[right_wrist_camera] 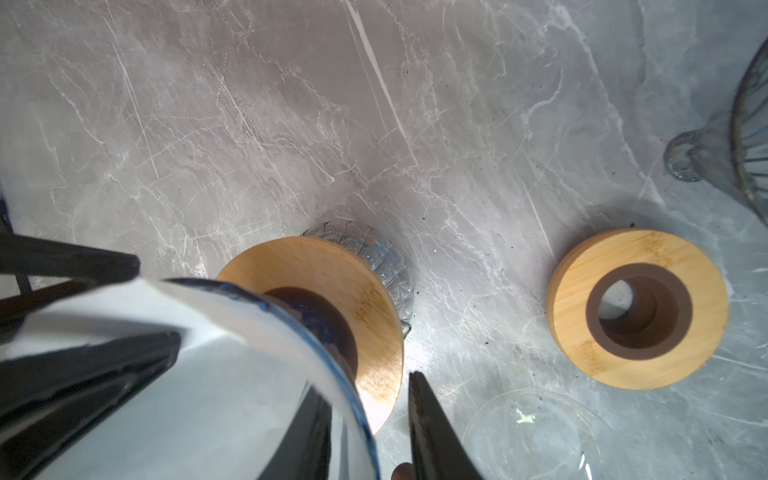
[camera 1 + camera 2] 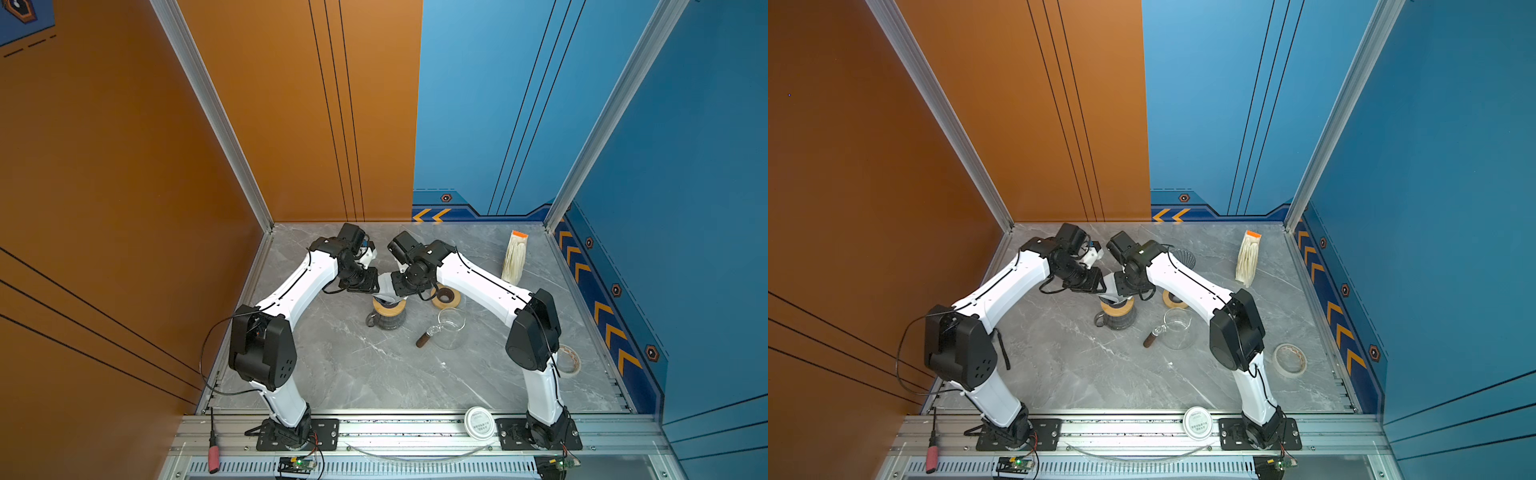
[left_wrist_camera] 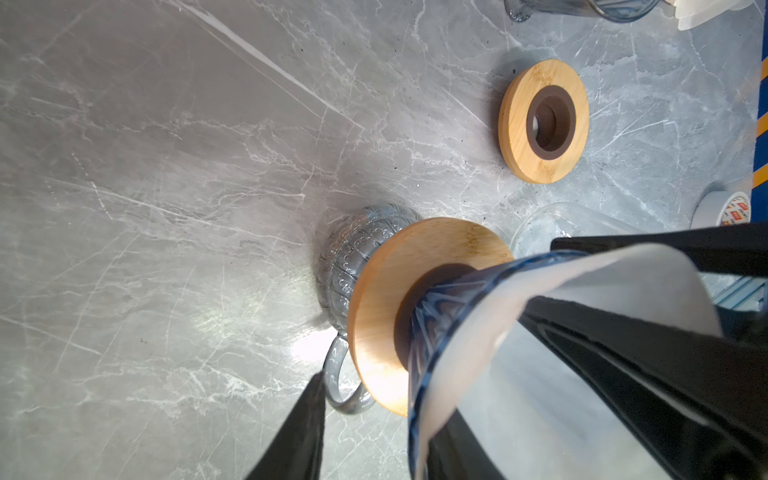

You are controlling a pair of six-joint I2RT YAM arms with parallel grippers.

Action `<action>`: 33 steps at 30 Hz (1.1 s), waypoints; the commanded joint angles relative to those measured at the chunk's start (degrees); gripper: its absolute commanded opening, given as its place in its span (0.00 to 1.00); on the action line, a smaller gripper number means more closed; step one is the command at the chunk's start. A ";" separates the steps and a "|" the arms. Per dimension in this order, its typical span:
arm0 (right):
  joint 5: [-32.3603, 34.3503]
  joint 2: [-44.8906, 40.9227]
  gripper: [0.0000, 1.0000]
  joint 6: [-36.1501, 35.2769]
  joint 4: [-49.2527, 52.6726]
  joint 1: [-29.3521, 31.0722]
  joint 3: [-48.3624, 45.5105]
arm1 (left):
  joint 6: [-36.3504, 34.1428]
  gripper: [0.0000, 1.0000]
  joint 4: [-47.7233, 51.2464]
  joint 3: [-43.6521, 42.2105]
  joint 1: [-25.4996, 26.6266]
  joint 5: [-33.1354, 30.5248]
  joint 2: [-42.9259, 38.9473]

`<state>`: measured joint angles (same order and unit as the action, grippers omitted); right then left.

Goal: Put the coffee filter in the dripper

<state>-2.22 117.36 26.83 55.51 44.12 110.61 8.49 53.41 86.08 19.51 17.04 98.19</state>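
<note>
The left gripper [image 3: 422, 340] stood partly open astride the wall of the glass dripper [image 3: 430, 332]. One finger lay inside against the paper, the other outside and clear of the glass, gripping nothing that I could see. The right gripper [image 1: 295, 355] stood likewise on the dripper's opposite side. The coffee filter [image 3: 478, 374] lay inside the dripper, its edge curling above the rim. To my eye, drawing those inner fingers out could drag the paper up with them. A nudge from an outer finger might also tip the dripper, perched on its wooden collar [image 3: 386, 299] atop a patterned glass cup [image 3: 353, 257]. Both wrist views showed the filter seated, whereas in both top views the grippers hid the dripper's mouth. The left wrist view caught the cup's handle, which the right wrist view did not. The right wrist view showed a spare fluted dripper [image 1: 748, 137] well apart from the dripper.
</note>
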 commanded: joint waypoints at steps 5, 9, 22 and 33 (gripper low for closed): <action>-2.28 -3.52 0.35 0.64 -0.06 -0.86 0.31 | 0.48 0.43 -0.11 1.65 0.00 -0.95 -1.41; -3.03 -4.24 0.36 0.76 -0.87 -0.77 0.25 | 0.56 0.48 -0.09 2.74 0.06 -0.95 -2.36; -1.70 -9.18 0.44 -1.18 -1.91 -1.26 -0.50 | 0.82 0.54 -0.07 6.43 -0.20 -1.66 -4.35; 1.96 -21.58 0.48 -2.98 -5.95 -7.83 -12.99 | 0.39 0.75 -8.17 5.12 0.75 -5.77 -12.11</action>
<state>-2.22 99.15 24.71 50.57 38.61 101.36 9.10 49.15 91.39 19.79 12.97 89.14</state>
